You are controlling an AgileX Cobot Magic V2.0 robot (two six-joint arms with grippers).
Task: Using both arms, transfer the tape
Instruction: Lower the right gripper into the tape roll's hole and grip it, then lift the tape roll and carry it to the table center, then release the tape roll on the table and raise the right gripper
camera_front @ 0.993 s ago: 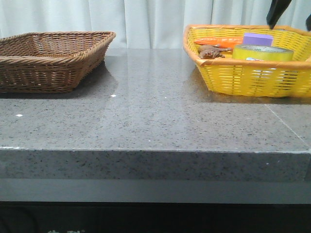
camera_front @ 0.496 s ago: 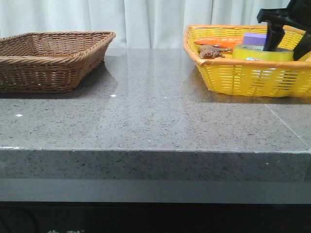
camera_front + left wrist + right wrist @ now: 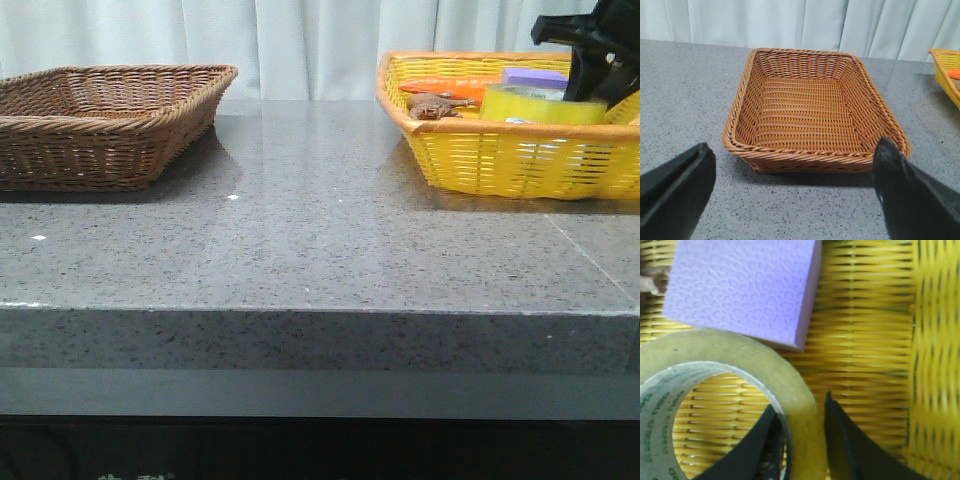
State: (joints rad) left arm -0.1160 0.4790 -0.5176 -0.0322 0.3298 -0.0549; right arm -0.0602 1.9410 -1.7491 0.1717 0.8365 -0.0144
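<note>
The tape point(image 3: 715, 390) lies flat in the yellow basket point(image 3: 520, 160), hole upward, at the table's 2 o'clock. The right gripper point(image 3: 800, 440) straddles its wall, one finger inside the core, clamped. The left gripper point(image 3: 790, 190) hangs spread before the brown basket point(image 3: 810, 110).

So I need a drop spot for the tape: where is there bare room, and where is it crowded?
Free: the grey tabletop between the brown wicker basket and the yellow basket, and the brown basket's bare floor. Crowded: the yellow basket, holding the tape, purple block, an orange item, a brown object and the right gripper, one finger inside the roll.
</note>
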